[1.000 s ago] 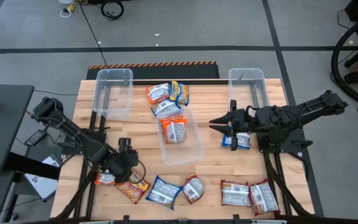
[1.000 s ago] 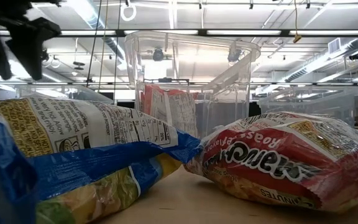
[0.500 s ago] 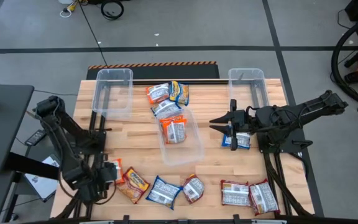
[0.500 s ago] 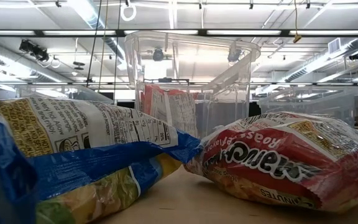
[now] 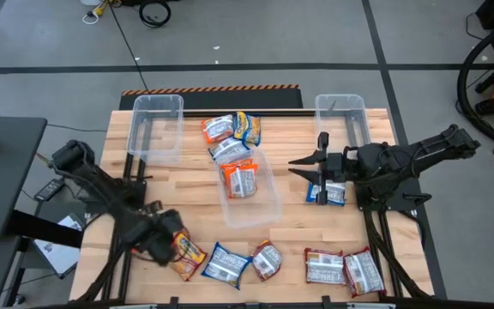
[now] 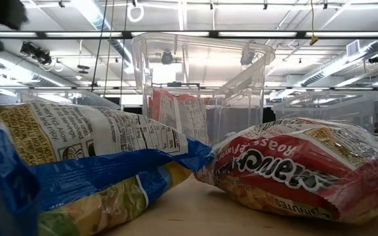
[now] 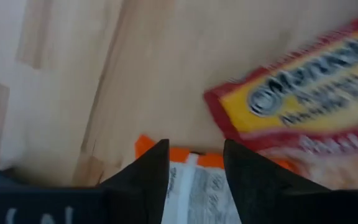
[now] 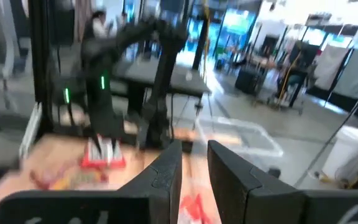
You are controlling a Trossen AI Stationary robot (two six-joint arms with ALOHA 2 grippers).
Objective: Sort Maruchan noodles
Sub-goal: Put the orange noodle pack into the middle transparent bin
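Swung back inboard at the table's 7 o'clock corner: left gripper (image 5: pixel 163 245) now low over the orange packet (image 7: pixel 197 180) lying beside a dark red packet (image 5: pixel 187 251). In the left wrist view, fingers (image 7: pixel 151 177) straddling the orange packet's edge with a gap between them, narrowing; not yet clamped. Judged as the start of a pick for sorting.

Against 0.5 s ago: was over the table's left rails, further toward 8 o'clock; 1 s ago sat near the present spot, spread wider.

Still at 3 o'clock, but turned a little: right gripper (image 5: pixel 320 168), raised above a blue packet (image 5: pixel 334 194), fingers parted slightly, holding nothing. 1 orange packet in the middle clear bin (image 5: pixel 268 206); other Maruchan noodles scattered at 12 and 6 o'clock.
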